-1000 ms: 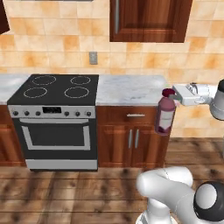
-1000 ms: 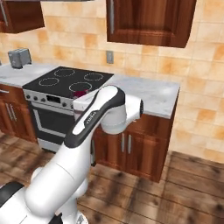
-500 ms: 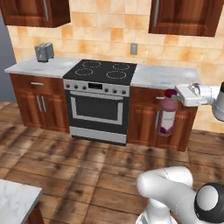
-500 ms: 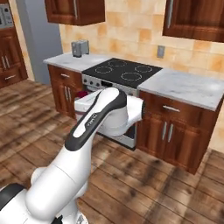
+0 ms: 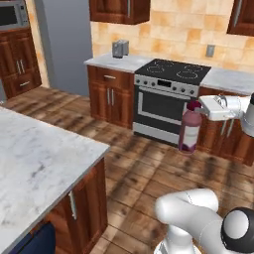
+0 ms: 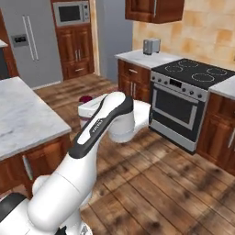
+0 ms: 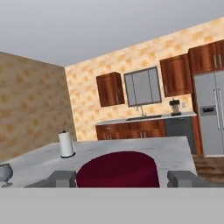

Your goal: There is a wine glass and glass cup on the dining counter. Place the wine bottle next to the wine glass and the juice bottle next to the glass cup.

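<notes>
In the left base view the juice bottle (image 5: 190, 127) hangs upright at centre right of the frame, above the wooden floor (image 5: 149, 163) and in front of the stove (image 5: 171, 94); the gripper (image 5: 201, 107) reaches in from the right edge and pinches the bottle just under its pinkish cap; the dining counter (image 5: 34, 163) fills the lower left, its marble top bare where it shows, well apart from the bottle; a toaster (image 5: 120, 48) stands on the worktop along the tiled wall at the upper middle. In the right base view the arm sweeps up from the lower left and hides most of the gripper (image 6: 87, 109); a sliver of the juice bottle (image 6: 85, 99) peeps out at its left side, left of centre; the dining counter (image 6: 23, 119) lies at the left edge, near the bottle; the stove (image 6: 186, 98) sits at the right and a fridge (image 6: 30, 41) at the upper left. In the hand view the maroon top of the juice bottle (image 7: 117, 169) sits at bottom centre, between the two fingertips (image 7: 61, 179), which stand close against its sides; beyond it spreads the dining counter (image 7: 170, 151); the wine glass (image 7: 4, 173) stands at the lower left edge and a paper towel roll (image 7: 66, 144) stands upright further back, left of centre.
</notes>
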Robot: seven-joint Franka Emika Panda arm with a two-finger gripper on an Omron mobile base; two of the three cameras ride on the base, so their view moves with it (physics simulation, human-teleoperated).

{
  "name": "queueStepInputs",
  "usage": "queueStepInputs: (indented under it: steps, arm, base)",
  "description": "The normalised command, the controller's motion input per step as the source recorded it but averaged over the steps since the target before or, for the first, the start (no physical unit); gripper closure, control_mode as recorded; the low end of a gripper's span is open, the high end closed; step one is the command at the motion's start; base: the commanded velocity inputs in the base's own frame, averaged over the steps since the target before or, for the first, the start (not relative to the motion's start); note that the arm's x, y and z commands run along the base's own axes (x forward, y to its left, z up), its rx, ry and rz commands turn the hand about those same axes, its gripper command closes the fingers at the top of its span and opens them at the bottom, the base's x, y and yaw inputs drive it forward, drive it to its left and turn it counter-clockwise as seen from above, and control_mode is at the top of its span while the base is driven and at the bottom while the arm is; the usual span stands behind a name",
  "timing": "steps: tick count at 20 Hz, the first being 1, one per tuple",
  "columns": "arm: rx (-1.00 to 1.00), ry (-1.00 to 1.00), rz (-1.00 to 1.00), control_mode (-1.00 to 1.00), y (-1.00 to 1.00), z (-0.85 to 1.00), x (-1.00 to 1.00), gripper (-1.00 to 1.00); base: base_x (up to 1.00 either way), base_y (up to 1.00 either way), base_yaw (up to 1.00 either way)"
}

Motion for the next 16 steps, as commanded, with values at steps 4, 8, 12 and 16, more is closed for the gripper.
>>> queueStepInputs:
  steps: [4,8,12,16]
  arm:
    - [0.0,0.0,0.0,1.0,0.0,0.0,0.0,1.0]
    - [0.0,0.0,0.0,1.0,0.0,0.0,0.0,1.0]
    - [0.0,0.0,0.0,1.0,0.0,0.0,0.0,1.0]
    - [0.0,0.0,0.0,1.0,0.0,0.0,0.0,1.0]
  base:
    - [-0.98,0.19,0.49]
    - [-0.93,0.13,0.48]
    - [-0.63,0.27,0.47]
    - [-0.07,0.19,0.5]
